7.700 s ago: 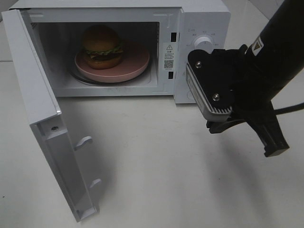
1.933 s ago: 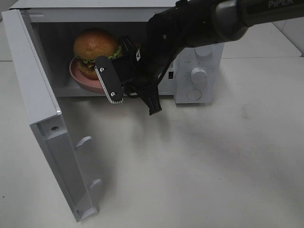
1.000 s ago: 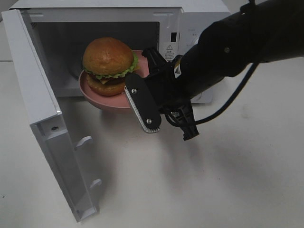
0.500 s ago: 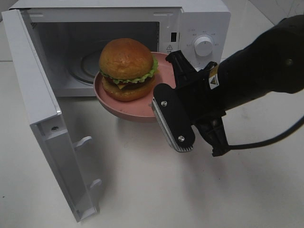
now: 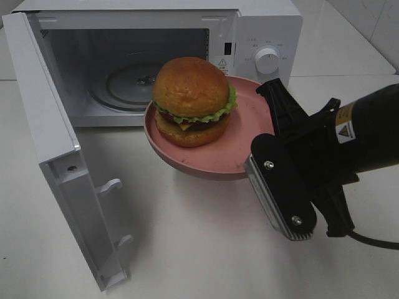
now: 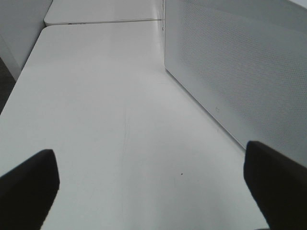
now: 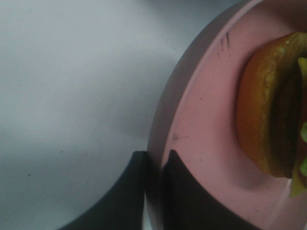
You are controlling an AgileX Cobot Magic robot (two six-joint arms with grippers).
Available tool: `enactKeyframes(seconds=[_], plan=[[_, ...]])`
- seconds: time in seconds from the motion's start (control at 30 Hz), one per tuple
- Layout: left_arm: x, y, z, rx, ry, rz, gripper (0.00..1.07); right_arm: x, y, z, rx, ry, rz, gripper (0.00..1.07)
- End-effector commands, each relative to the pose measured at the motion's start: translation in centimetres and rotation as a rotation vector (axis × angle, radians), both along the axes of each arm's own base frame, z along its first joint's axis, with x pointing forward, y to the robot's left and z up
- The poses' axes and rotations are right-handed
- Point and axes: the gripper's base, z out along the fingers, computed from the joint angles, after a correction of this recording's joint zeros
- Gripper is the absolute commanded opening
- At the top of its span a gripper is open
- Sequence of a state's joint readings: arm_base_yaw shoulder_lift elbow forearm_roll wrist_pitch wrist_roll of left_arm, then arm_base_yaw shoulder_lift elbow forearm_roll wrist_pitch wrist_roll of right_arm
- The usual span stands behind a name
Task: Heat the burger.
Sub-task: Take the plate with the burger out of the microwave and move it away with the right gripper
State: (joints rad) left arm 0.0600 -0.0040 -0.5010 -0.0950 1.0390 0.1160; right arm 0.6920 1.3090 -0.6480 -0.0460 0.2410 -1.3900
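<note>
The burger (image 5: 190, 93), with a glossy brown bun, green lettuce and a dark patty, sits on a round pink plate (image 5: 246, 134). The plate hangs in the air in front of the open microwave (image 5: 265, 28), outside its cavity. My right gripper (image 5: 274, 118) is shut on the plate's right rim. In the right wrist view its two dark fingers pinch the plate's rim (image 7: 201, 120), with the burger (image 7: 268, 110) close by and the right gripper (image 7: 154, 160) at the plate's edge. My left gripper (image 6: 151, 187) is open over bare table, holding nothing.
The microwave door (image 5: 56, 156) stands swung wide open at the left, reaching toward the table's front. The glass turntable (image 5: 128, 84) inside is bare. In the left wrist view the microwave's perforated side wall (image 6: 240, 72) runs alongside the left gripper.
The right gripper has carried the plate with the burger out of the microwave opening, to the right and toward the front. The turntable now shows bare. The left gripper stays open.
</note>
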Motion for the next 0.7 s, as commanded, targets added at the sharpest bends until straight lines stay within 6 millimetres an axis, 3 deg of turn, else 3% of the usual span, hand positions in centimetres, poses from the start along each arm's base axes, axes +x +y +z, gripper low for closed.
enactKeyframes(seconds=[0.03,0.7], plan=[[-0.3,0.0,0.0,-0.005,-0.029,0.001,1.00,-0.3,-0.3,1.2,0.052,-0.057,-0.004,0.00],[-0.3,0.0,0.0,-0.005,-0.029,0.001,1.00,-5.4,-5.4,3.4,0.045,-0.092,-0.080,0.00]])
